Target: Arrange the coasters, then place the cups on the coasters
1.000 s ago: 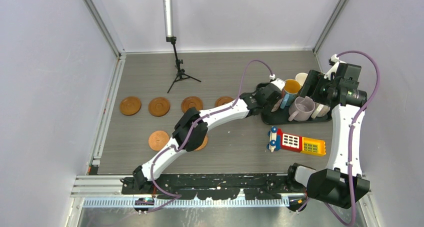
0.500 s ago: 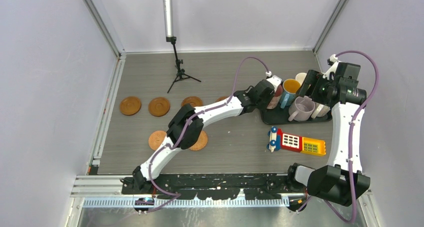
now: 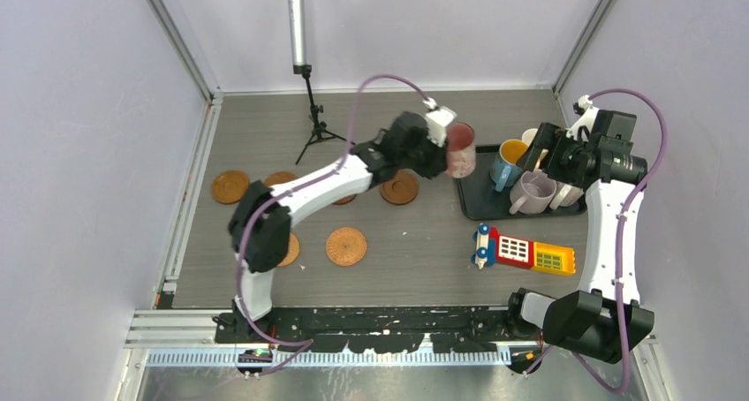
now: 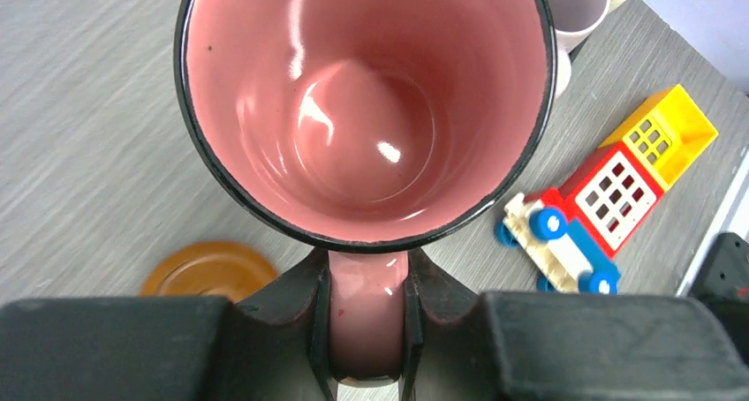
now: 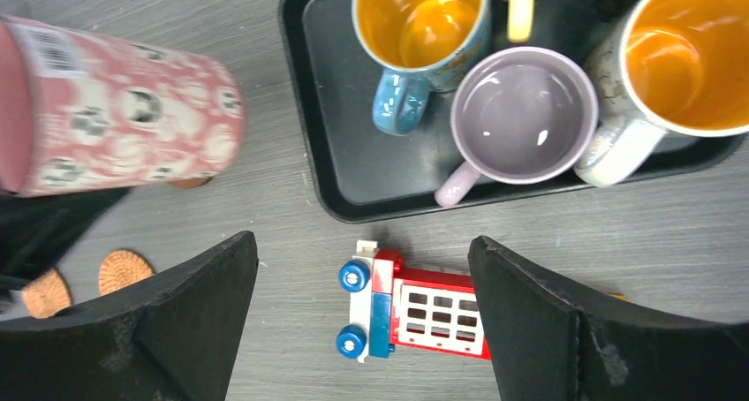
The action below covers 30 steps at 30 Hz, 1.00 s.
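Observation:
My left gripper [image 3: 442,147] is shut on the handle of a pink cup [image 3: 461,149], which hangs roughly upright above the table, just left of the black tray [image 3: 481,208]. In the left wrist view the handle sits between the fingers [image 4: 366,282] and the pink cup's [image 4: 362,109] inside is bare. Blue [image 5: 424,21], lilac [image 5: 521,118] and white [image 5: 689,56] cups stand in the tray. My right gripper [image 5: 362,242] hovers open over the tray's near edge, holding nothing. Several brown coasters [image 3: 230,186] lie at the left; one [image 3: 399,187] lies close below the pink cup.
A colourful toy truck [image 3: 523,251] lies in front of the tray. A small tripod stand [image 3: 313,132] is at the back. Two woven coasters [image 3: 345,246] sit nearer the front, one partly under the left arm's elbow [image 3: 261,233].
The left arm has lifted the pink cup out of the tray and carried it left and back. The right gripper has stayed open and almost still.

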Each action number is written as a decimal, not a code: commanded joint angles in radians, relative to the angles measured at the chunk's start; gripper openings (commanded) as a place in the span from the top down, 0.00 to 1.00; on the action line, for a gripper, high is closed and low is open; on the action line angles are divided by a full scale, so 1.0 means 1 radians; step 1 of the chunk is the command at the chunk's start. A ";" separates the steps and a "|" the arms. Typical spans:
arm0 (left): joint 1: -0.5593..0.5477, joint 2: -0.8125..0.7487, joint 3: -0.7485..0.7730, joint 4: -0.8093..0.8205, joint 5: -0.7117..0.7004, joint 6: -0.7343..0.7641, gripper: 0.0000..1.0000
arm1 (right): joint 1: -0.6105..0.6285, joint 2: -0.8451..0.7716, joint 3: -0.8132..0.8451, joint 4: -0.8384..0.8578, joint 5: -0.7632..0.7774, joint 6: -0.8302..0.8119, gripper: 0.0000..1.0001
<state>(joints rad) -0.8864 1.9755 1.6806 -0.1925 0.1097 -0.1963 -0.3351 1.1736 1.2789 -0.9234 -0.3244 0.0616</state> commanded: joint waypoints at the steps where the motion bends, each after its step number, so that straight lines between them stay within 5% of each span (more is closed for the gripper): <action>1: 0.118 -0.259 -0.121 0.132 0.166 0.039 1.00 | -0.001 0.001 0.002 0.003 -0.136 -0.019 0.07; 11: 0.437 -0.706 -0.526 -0.073 0.315 0.191 1.00 | 0.049 0.032 0.011 -0.008 -0.231 -0.034 0.07; 18: 0.697 -1.009 -0.654 -0.301 0.403 0.374 1.00 | 0.193 0.065 0.029 -0.010 -0.177 -0.021 0.07; 24: 1.033 -1.074 -0.648 -0.480 0.599 0.579 1.00 | 0.303 0.119 0.074 0.007 -0.156 0.001 0.07; 30: 1.359 -0.937 -0.591 -0.529 0.789 0.722 1.00 | 0.335 0.147 0.102 0.011 -0.147 0.002 0.07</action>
<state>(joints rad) 0.3271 0.9627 1.0004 -0.7372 0.6971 0.3782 -0.0124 1.3197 1.3251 -0.9352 -0.4896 0.0551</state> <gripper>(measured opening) 0.242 0.932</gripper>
